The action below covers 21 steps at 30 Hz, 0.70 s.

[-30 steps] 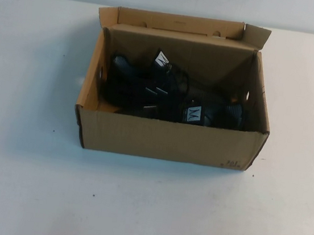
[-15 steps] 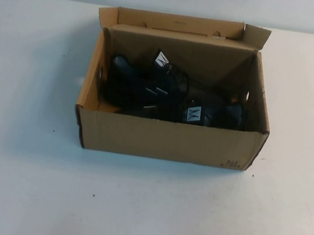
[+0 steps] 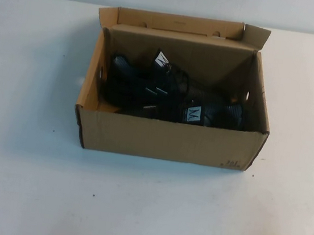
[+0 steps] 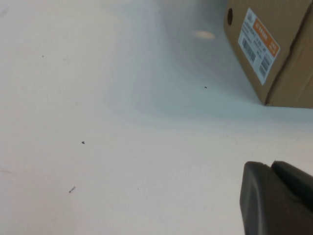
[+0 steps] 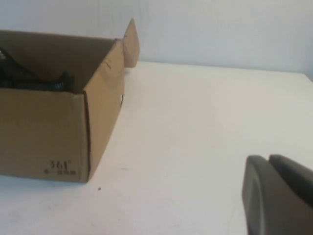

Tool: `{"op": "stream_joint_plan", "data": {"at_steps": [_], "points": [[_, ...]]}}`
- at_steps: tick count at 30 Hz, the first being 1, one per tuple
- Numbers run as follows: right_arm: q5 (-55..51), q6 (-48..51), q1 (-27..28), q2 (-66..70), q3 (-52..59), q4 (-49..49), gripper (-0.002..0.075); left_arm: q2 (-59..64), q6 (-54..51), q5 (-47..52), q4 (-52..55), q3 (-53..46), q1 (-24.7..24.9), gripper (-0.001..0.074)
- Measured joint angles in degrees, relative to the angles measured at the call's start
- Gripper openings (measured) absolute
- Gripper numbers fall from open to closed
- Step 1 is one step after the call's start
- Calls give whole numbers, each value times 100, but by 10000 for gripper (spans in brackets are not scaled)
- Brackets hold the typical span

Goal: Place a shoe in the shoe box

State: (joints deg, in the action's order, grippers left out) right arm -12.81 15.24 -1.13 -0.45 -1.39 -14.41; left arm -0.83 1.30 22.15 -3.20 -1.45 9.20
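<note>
White table (image 3: pixel 23 181): shoes (image 3: pixel 149 88) lie in the box (image 3: pixel 165 140); soft, light, so you'd grab the collar. Left gripper (image 4: pixel 276 200) and right gripper (image 5: pixel 279 196) sit aside, both shut and empty.

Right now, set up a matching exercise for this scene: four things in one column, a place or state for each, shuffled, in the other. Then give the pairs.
Things
1. shoes
2. shoe box
3. left gripper
4. right gripper

Places or states
A. off the box's right end, low above the table, holding nothing
B. lid flap folded back, standing open at mid-table
C. lying inside the box, tongue tabs showing
D. off the box's left end, near the side with the orange-and-white label

Pairs: 1-C, 2-B, 3-D, 4-A
</note>
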Motion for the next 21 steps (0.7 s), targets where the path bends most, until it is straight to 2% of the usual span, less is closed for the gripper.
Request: {"op": "stream_joint_plan", "data": {"at_steps": [6,11,21], "points": [[22,0,24,-9,270,199,-16,0,0,0,0,0,0,-1],[-505,0,37,-9,280,264,-16,0,0,0,0,0,0,-1],[-651,-391,37,-9,280,264,-16,0,-19,0,0,0,0,-1]]}}
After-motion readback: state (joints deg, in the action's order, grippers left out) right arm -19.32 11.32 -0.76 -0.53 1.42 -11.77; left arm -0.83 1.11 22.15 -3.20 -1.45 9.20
